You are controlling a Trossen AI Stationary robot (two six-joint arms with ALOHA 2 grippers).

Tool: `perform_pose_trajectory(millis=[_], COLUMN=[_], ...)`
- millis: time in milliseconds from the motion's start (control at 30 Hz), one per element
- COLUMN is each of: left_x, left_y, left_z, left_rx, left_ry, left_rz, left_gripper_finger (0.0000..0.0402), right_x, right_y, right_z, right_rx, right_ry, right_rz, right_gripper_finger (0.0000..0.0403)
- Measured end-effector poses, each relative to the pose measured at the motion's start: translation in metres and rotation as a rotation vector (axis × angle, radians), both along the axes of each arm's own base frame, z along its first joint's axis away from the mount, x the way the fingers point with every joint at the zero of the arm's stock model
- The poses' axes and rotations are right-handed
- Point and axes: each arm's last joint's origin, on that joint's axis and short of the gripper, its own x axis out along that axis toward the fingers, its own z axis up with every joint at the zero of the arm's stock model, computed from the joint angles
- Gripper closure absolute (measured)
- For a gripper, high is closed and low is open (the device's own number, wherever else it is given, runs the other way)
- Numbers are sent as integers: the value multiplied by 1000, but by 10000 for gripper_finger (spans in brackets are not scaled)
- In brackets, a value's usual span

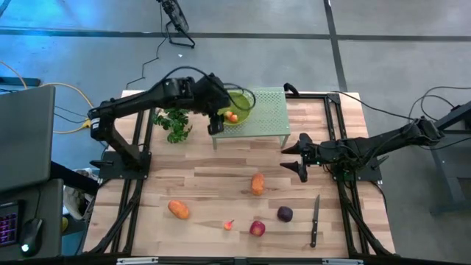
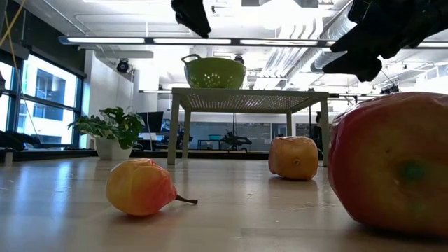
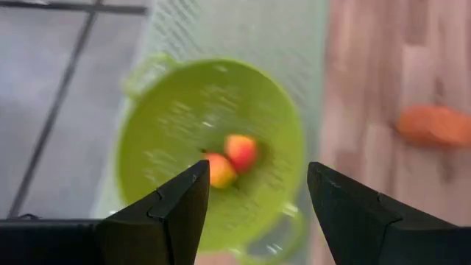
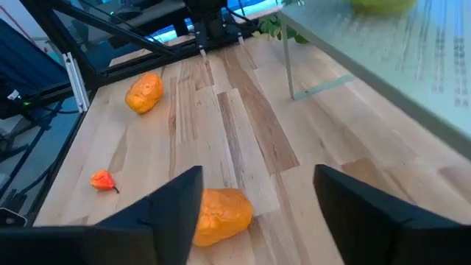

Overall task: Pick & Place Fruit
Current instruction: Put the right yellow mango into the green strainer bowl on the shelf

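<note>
Above the green colander (image 1: pixel 239 105) on the perforated stand (image 1: pixel 268 118) near the table's far edge: left gripper (image 1: pixel 215 124) open, empty; two small fruits (image 3: pixel 230 159) inside. By the right edge: right gripper (image 1: pixel 300 158) open, empty.

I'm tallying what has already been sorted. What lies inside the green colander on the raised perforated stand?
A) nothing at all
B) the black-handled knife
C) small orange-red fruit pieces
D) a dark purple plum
C: the left wrist view looks down into the green colander and shows small orange-red fruit pieces on its bottom, with the left gripper open above them; the high view shows the same orange spot in it.
</note>
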Motion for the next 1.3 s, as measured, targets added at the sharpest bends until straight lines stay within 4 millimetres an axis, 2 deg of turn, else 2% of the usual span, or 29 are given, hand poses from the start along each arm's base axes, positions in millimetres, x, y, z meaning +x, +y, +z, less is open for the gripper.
perform_pose_trajectory(millis=[167,267,367,467,700,900,1300], left_x=[-5,-10,-18,-25,-34,-38,-55], left_y=[-29,-46,-59,-70,-88,-98,-96], left_z=[7,14,18,15,-19,-55,-119], left_rx=[-18,-24,-40,-63,-71,-98,-169], left_ry=[-18,-44,-62,-58,-10,-68,-100], left_rz=[-68,-111,-135,-146,-133,-144,-66], left_gripper_finger=[179,179,179,179,179,179,179], right_x=[6,10,13,16,22,25,36], right_y=[1,4,7,8,9,9,11], right_z=[5,5,6,6,8,19,46], right_rx=[-28,-84,-114,-124,-99,-90,-32], right_ry=[-65,-86,-112,-124,-169,-214,-234], right_rz=[15,100,192,211,183,179,162], right_gripper_finger=[70,37,12,5,6,5,5])
